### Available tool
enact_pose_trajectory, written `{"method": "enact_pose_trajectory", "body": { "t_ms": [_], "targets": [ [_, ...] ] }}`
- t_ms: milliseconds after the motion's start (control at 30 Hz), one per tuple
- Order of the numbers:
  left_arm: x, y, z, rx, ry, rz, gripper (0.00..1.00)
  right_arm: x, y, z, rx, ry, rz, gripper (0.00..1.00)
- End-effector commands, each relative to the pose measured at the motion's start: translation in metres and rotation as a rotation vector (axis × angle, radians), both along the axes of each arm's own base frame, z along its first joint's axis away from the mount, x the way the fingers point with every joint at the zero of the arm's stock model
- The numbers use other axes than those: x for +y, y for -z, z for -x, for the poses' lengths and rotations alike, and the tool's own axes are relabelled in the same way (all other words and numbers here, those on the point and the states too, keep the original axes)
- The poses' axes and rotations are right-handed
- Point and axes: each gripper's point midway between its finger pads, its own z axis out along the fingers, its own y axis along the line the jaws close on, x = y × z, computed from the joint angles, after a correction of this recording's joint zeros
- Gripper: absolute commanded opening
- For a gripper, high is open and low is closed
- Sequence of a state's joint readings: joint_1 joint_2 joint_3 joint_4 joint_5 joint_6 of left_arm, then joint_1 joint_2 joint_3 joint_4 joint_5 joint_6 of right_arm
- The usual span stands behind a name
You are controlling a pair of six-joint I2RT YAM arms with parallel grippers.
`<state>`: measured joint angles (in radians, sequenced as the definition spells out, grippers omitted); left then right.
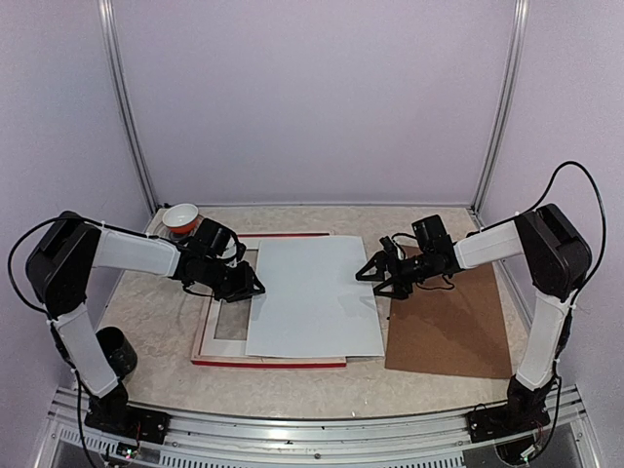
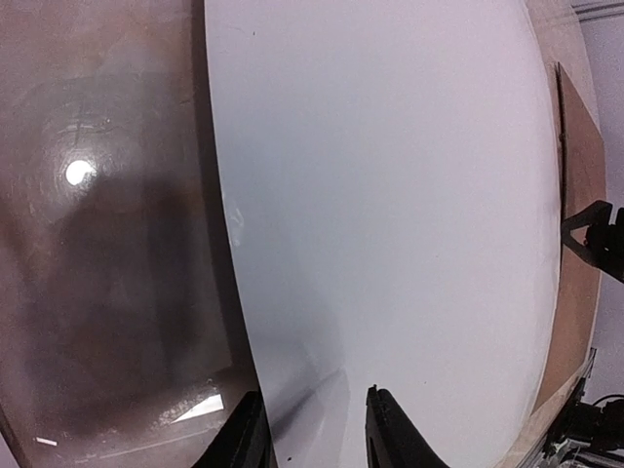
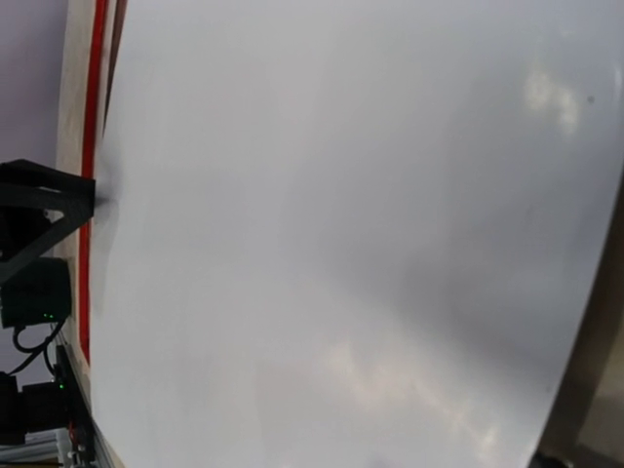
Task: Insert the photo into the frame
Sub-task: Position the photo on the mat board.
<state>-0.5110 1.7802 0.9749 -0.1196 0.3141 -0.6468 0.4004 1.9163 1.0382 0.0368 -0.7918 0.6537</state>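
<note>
Back upward, the large rectangular photo (image 1: 317, 297) of plain white paper lies flat across the right part of the red-edged, pale wooden rectangular frame (image 1: 210, 331) and overhangs its right rail. Its edges run slightly askew of the frame's, and we cannot tell its long axis. The left gripper (image 1: 255, 289) hovers over the frame's glass with jaws narrowly parted, holding nothing. The right gripper (image 1: 366, 275) is spread wide just right of the frame, above the photo's right edge. Mottled beige table (image 1: 146, 322) shows left of the frame, and lilac walls stand behind it.
</note>
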Motion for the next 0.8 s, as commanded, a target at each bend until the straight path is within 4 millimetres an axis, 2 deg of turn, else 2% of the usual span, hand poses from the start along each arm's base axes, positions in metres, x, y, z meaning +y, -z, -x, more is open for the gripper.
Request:
{"method": "enact_pose_trajectory", "body": {
  "t_ms": [0,333,700,767],
  "targets": [
    [0.001,0.004,-0.007,-0.012,-0.019,0.006,0.34,0.007,-0.003,-0.002,-0.008,-0.016,-0.021,0.95],
    [-0.001,0.0,-0.016,-0.026,-0.051,0.012,0.34,0.009,-0.006,-0.006,-0.023,-0.014,-0.031,0.95],
    [0.001,0.003,-0.018,-0.025,-0.067,0.007,0.35,0.011,-0.01,-0.007,-0.032,-0.022,-0.038,0.95],
    [0.002,0.002,-0.019,-0.025,-0.075,0.002,0.37,0.011,-0.01,-0.007,-0.033,-0.024,-0.038,0.95]
  ]
}}
